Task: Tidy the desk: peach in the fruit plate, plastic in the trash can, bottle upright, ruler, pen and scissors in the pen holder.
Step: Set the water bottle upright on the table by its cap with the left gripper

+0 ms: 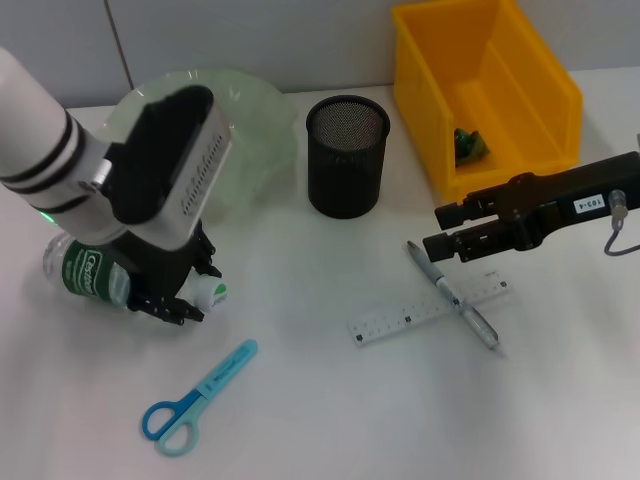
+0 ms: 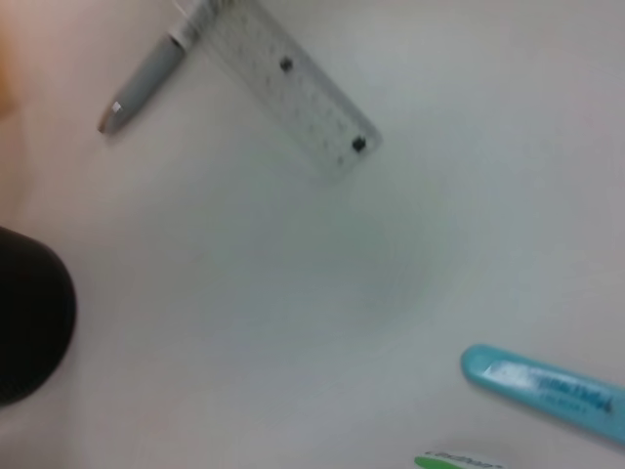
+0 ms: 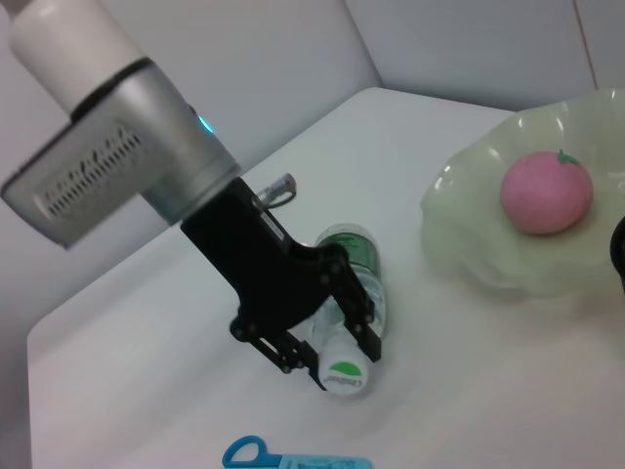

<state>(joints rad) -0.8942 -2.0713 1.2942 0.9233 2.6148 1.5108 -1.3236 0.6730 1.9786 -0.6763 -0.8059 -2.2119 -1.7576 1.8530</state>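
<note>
Straddling clear plastic bottle (image 1: 95,275): left claw (image 1: 180,290).

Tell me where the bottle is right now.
In the head view the bottle lies on its side at the table's left, in front of the fruit plate, with the left gripper around its neck.

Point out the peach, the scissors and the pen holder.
peach (image 3: 546,191): right wrist view, middle of the pink fruit in the plate.
scissors (image 1: 200,398): head view, where the blades meet the blue handles.
pen holder (image 1: 345,170): head view, front of the black mesh wall.
</note>
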